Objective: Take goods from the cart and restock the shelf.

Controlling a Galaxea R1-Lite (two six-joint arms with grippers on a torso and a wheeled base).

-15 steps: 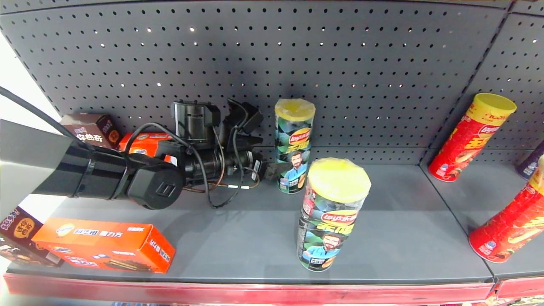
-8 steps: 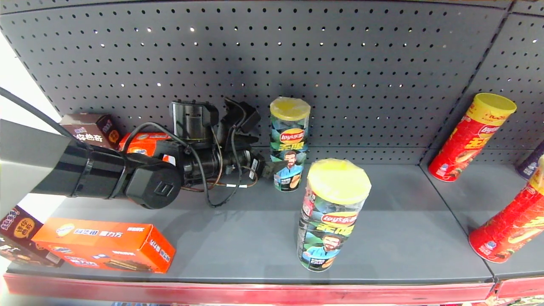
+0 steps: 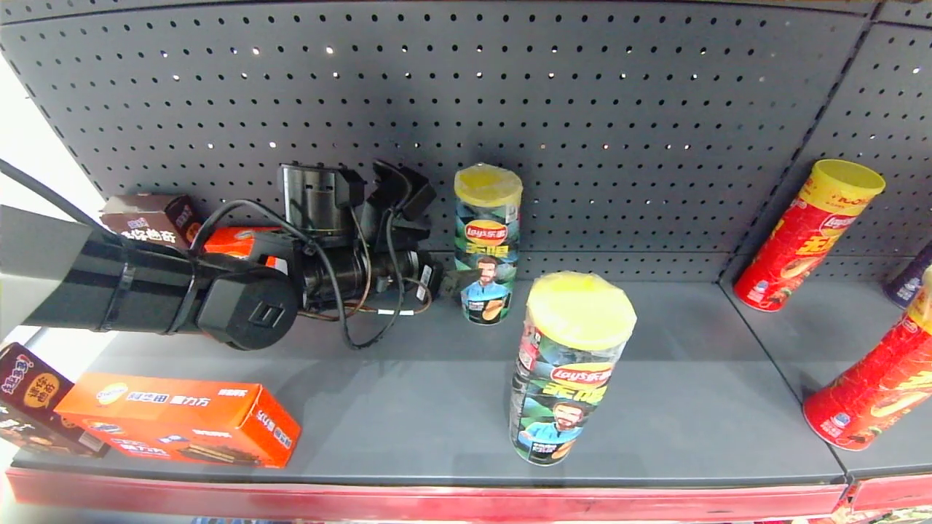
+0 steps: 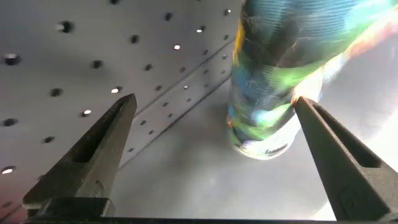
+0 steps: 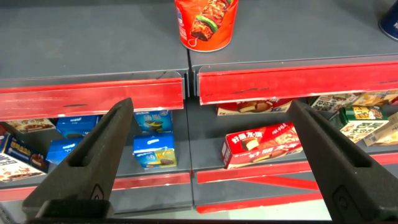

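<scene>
Wide grey shelf [image 3: 692, 407] in front of us, with the perforated back panel [image 3: 582, 109] rising behind it. The left arm [image 3: 145, 298] stretches in across the shelf's left half, toward the back. Flat along the front edge lies a long orange box [image 3: 175, 426], with a brown box [image 3: 29, 404] just beside it at the far left. Two more boxes sit behind the arm, against the back panel.

On to the cans. The front chip can [image 3: 571, 367] stands upright with its yellow lid, close to the shelf's front edge. The rear chip can [image 3: 486, 244] also stands upright, just in front of the back panel. Off to the right are two red cans [image 3: 808, 233], well apart from the rest.

The left gripper [image 4: 214, 104] is spread wide, holding nothing. One fingertip is right at the rear chip can's lower side and the other sits off toward the back panel, so the can stands on the shelf, not clamped.

The right gripper [image 5: 211, 106] is spread wide too and holds nothing. It hangs before lower shelves with red rails, a red can [image 5: 205, 23] on the shelf above, and a red box [image 5: 264, 144] and blue packs [image 5: 153, 149] below.
</scene>
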